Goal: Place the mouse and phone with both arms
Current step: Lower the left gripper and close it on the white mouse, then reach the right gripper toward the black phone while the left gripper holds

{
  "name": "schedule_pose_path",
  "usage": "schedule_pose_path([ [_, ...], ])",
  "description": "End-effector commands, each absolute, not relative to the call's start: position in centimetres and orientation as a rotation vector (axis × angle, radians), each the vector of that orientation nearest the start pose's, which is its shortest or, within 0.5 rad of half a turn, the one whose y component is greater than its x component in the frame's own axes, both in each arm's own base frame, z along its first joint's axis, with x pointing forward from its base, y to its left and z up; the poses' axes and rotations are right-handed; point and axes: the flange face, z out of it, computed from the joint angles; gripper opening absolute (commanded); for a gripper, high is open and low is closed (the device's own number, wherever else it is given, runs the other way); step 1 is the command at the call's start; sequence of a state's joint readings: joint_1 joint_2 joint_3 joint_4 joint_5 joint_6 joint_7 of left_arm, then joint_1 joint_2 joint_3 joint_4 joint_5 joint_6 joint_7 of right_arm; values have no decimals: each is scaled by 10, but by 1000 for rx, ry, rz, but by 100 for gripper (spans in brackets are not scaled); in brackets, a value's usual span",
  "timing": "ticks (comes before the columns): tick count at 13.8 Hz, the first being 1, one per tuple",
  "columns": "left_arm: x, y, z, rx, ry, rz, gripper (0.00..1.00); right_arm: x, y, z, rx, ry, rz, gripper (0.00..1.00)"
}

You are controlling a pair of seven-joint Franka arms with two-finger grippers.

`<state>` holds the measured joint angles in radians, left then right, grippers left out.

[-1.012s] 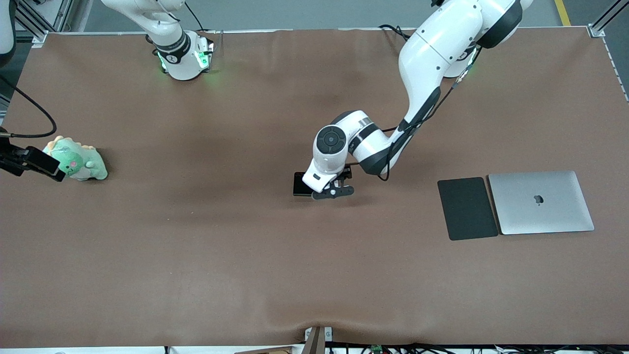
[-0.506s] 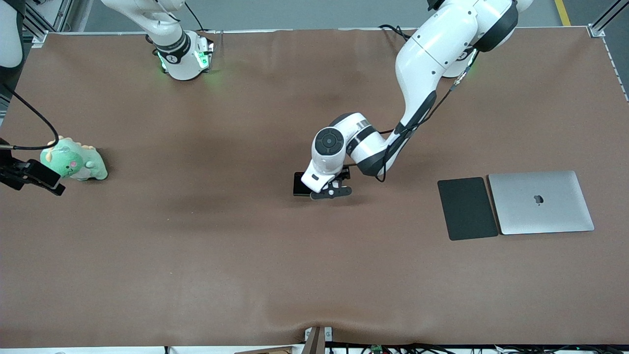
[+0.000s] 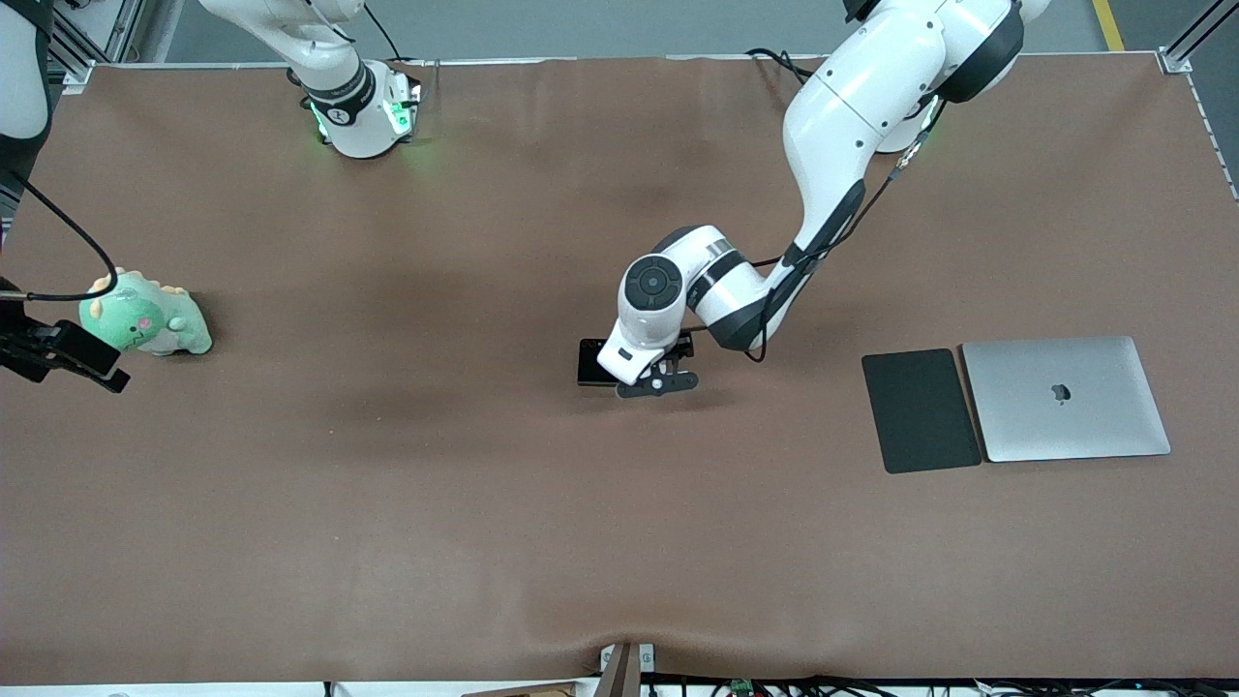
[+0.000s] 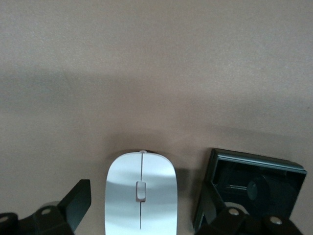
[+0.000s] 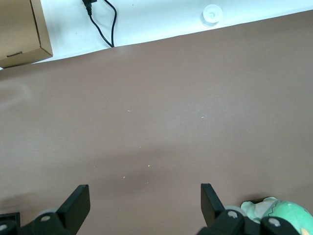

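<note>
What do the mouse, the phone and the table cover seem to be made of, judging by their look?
The mouse: probably hard plastic, white and glossy, since light gleams softly on its smooth shell.
The phone: likely glass over a dark body; its black face mirrors things above it.
The table cover: apparently a matte brown cloth or felt sheet, as it shows no shine and ripples at the edge nearest the front camera.

Count: one mouse [image 4: 141, 196], one phone [image 3: 590, 362], one dark pad [image 3: 921, 410], one laptop [image 3: 1065, 398], one plush toy [image 3: 145, 316], three arms.

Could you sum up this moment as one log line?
left gripper: open, jaws astride mouse | phone: beside mouse | right gripper: open, over table
</note>
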<state>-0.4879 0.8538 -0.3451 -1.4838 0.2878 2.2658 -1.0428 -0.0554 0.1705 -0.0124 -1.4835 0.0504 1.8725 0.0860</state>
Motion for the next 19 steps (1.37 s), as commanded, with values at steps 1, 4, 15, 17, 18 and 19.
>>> schedule_pose_path([
  [1,510,-496,190,-3119,-212,38,100,636,-35,597,-3038,255,-353,100],
  [4,509,-495,187,-3108,-211,51,100,637,-23,597,-3042,214,-355,100],
  [15,501,-499,179,-3092,-192,76,96,642,4,606,-3022,168,-458,100],
  [17,501,-499,179,-3092,-192,76,90,644,7,602,-3022,162,-451,100],
  [18,501,-499,179,-3092,-189,76,90,647,9,594,-3025,160,-427,100],
  [19,501,-499,179,-3092,-192,76,89,653,14,579,-3030,150,-392,100],
])
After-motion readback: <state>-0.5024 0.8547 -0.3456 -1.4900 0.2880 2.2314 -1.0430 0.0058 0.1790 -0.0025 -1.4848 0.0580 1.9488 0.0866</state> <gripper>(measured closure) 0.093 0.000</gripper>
